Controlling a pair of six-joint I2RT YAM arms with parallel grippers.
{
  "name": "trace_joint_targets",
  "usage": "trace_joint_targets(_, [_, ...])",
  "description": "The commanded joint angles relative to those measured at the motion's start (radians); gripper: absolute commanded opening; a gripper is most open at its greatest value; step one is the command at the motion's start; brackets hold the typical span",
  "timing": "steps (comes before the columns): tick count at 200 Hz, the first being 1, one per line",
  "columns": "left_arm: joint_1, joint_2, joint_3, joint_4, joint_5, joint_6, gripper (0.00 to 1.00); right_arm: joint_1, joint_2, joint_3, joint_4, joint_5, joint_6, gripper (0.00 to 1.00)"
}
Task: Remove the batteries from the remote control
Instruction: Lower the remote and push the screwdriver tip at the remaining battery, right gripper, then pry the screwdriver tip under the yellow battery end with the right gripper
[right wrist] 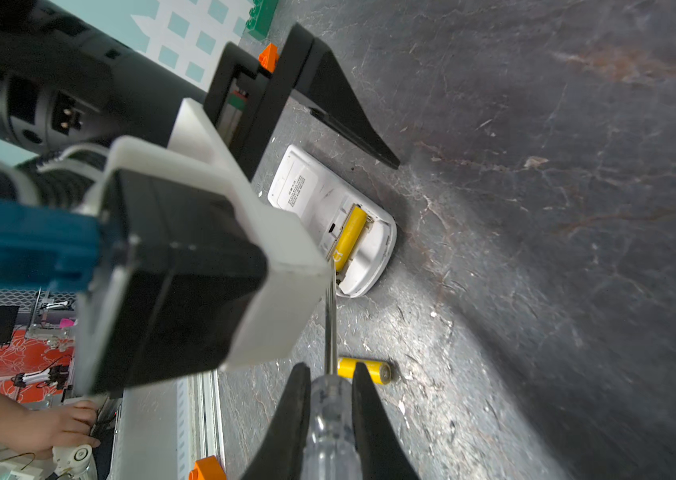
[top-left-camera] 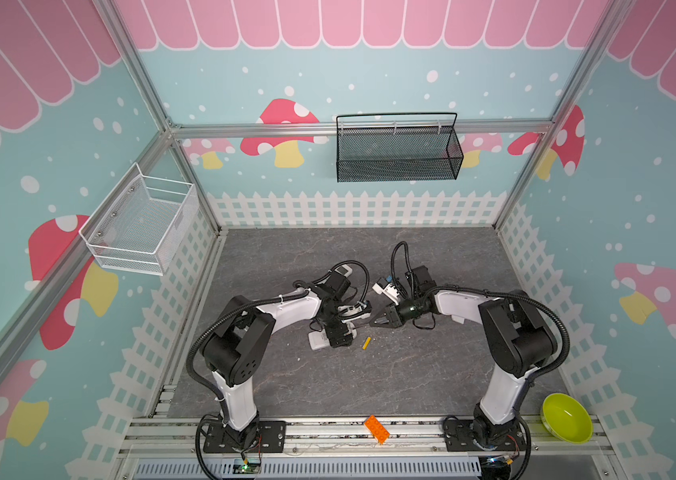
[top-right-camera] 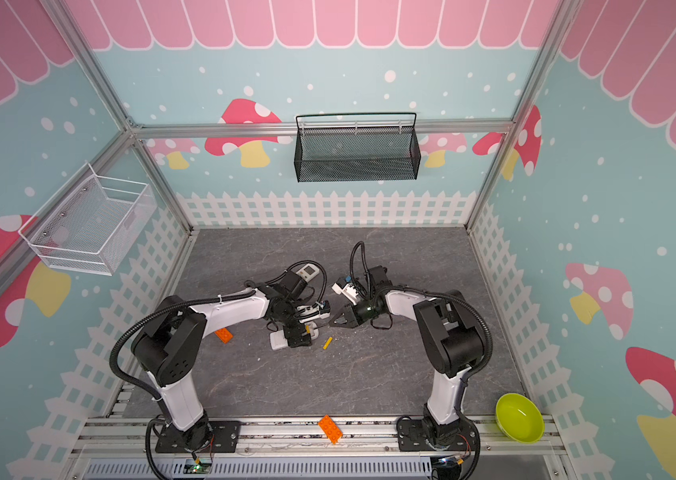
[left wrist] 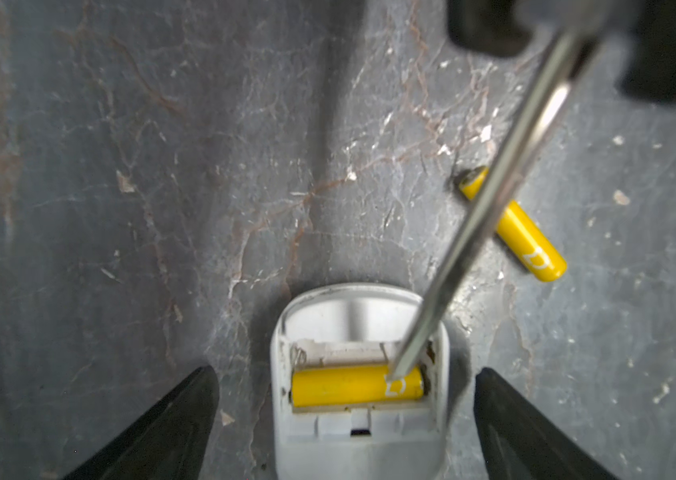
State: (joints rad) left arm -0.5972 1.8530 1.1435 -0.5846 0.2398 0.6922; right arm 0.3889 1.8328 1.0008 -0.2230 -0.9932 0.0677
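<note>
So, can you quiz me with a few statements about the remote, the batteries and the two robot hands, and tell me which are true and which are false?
1. A loose yellow battery lies on the table beside the remote. True.
2. The remote's battery bay is empty. False: a second yellow battery sits in it.
3. The right hand grips a clear-handled screwdriver whose tip reaches the battery in the remote. True.
4. The left hand is clamped shut on the remote. False: it is open, with one finger on each side of the remote.
5. The green bowl holds batteries. False: nothing shows inside it.
</note>
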Motion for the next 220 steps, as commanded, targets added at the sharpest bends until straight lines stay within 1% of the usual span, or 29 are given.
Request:
trace_joint_targets(1, [0.000, 0.022, -0.009, 0.010, 0.002, 0.038, 0.96, 0.006, 0.031, 0.032, -0.006, -0.041, -0.029, 0.00])
trace_joint_targets(14, [0.005, 0.031, 0.000, -0.005, 0.014, 0.042, 0.93, 0.007, 0.048, 0.049, -0.038, -0.028, -0.046, 0.00])
trace_joint_targets(40, [-0.002, 0.038, 0.003, -0.030, 0.025, 0.067, 0.86, 0.007, 0.058, 0.051, -0.038, -0.020, -0.038, 0.00])
trace_joint_targets(52, [-0.001, 0.043, 0.008, -0.040, 0.032, 0.072, 0.80, 0.006, 0.059, 0.061, -0.061, -0.013, -0.050, 0.00])
trace_joint_targets(92, [-0.016, 0.057, 0.011, -0.047, 0.009, 0.084, 0.70, 0.007, 0.059, 0.063, -0.085, 0.001, -0.064, 0.00])
trace_joint_targets(97, [-0.015, 0.059, 0.014, -0.046, 0.009, 0.082, 0.69, 0.006, 0.089, 0.068, -0.096, 0.005, -0.069, 0.00])
trace_joint_targets(121, [-0.022, 0.064, 0.015, -0.047, -0.003, 0.083, 0.59, 0.007, 0.085, 0.065, -0.102, 0.011, -0.074, 0.00])
trace_joint_targets(128, [-0.026, 0.063, 0.012, -0.047, -0.002, 0.088, 0.55, 0.006, 0.088, 0.065, -0.099, 0.006, -0.072, 0.00])
trace_joint_targets(139, [-0.024, 0.061, 0.014, -0.049, -0.001, 0.089, 0.46, 0.007, 0.095, 0.070, -0.104, 0.006, -0.074, 0.00])
trace_joint_targets(147, [-0.023, 0.062, 0.016, -0.050, 0.001, 0.086, 0.42, 0.006, 0.100, 0.077, -0.112, 0.014, -0.079, 0.00])
trace_joint_targets(160, [-0.024, 0.061, 0.016, -0.052, 0.002, 0.087, 0.41, 0.007, 0.106, 0.087, -0.115, 0.021, -0.078, 0.00])
trace_joint_targets(189, [-0.020, 0.054, 0.015, -0.056, 0.013, 0.085, 0.38, 0.007, 0.126, 0.106, -0.102, -0.001, -0.067, 0.00])
trace_joint_targets(220, [-0.027, 0.057, 0.010, -0.059, 0.010, 0.100, 0.38, 0.007, 0.137, 0.086, -0.056, -0.019, -0.036, 0.00])
